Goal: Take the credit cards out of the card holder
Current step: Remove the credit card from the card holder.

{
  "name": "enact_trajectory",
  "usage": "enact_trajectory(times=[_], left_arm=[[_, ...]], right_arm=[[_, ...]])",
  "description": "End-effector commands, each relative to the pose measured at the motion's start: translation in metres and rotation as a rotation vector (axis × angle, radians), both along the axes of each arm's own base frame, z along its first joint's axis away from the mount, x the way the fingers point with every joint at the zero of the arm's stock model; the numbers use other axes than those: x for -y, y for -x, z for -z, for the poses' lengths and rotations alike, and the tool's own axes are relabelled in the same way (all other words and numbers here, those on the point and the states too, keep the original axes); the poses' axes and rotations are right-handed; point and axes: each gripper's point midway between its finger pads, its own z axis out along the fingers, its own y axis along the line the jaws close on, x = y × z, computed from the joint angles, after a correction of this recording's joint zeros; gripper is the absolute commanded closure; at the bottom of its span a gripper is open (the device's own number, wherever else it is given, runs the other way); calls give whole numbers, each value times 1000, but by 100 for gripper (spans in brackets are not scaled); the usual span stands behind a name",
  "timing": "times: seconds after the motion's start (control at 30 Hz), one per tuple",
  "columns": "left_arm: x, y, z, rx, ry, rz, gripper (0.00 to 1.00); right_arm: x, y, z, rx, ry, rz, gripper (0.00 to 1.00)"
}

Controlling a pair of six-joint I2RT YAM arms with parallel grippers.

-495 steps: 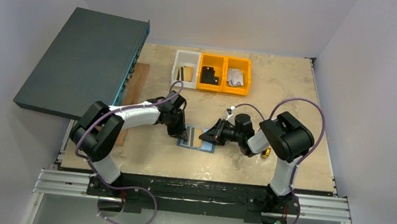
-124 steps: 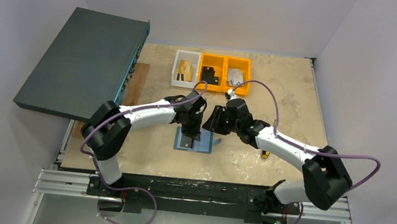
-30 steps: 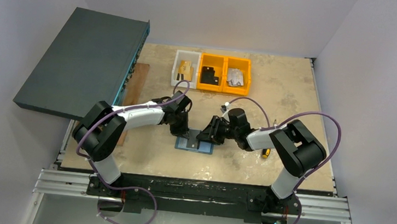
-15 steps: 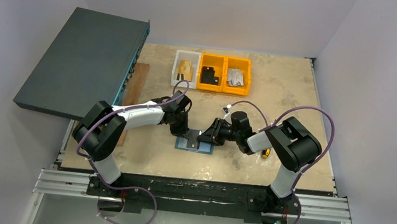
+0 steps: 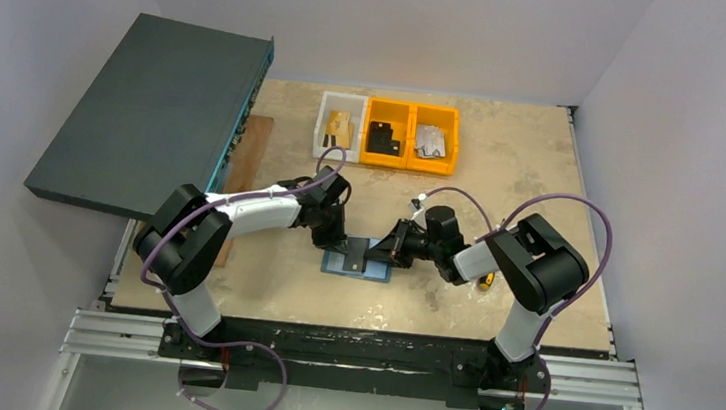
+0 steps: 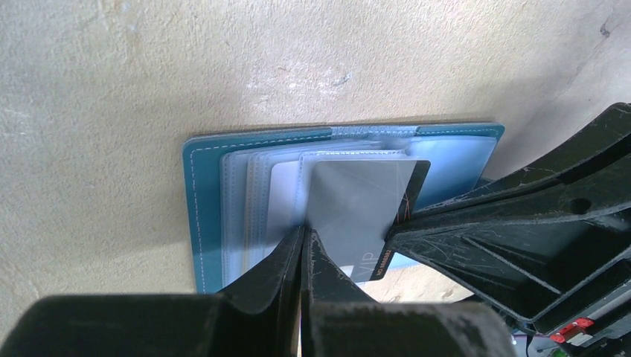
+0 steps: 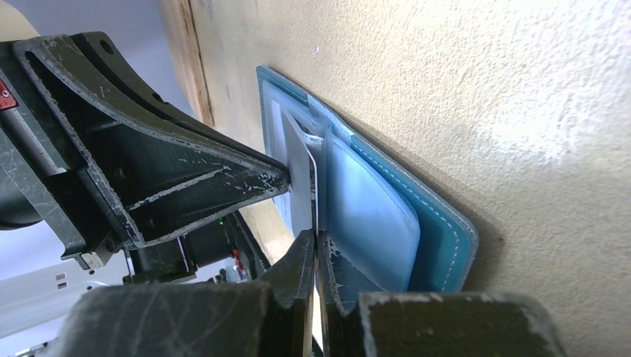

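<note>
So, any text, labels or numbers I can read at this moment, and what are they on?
"VIP": on the grey card sticking out of the card holder, left wrist view.
Small white print on the card's black stripe: too small to read.
Nothing else legible in any view.

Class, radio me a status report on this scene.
Left gripper shut, pinning card holder. Right gripper shut on grey card, partly out of pocket. Nothing seen blocking.
</note>
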Motion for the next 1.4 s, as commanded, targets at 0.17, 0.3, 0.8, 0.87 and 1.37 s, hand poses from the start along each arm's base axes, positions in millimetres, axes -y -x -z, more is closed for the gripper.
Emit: enact_trajectory(times=[0.17, 0.3, 0.8, 0.87, 1.37], left_arm=[[-39, 21, 40, -97, -167, -33, 100], [-38, 21, 40, -98, -163, -34, 100], [-31, 20, 41, -109, -139, -22, 100], [-31, 20, 41, -110, -137, -21, 100], [-36, 22, 43, -116, -159, -26, 100]], right_arm=[[15, -10, -7, 50, 4, 26, 100], [18, -11, -6, 53, 12, 29, 100], [7, -11, 0, 41, -21, -19, 74], [2, -11, 0, 42, -25, -29, 75], [16, -7, 5, 34, 32, -6, 99]])
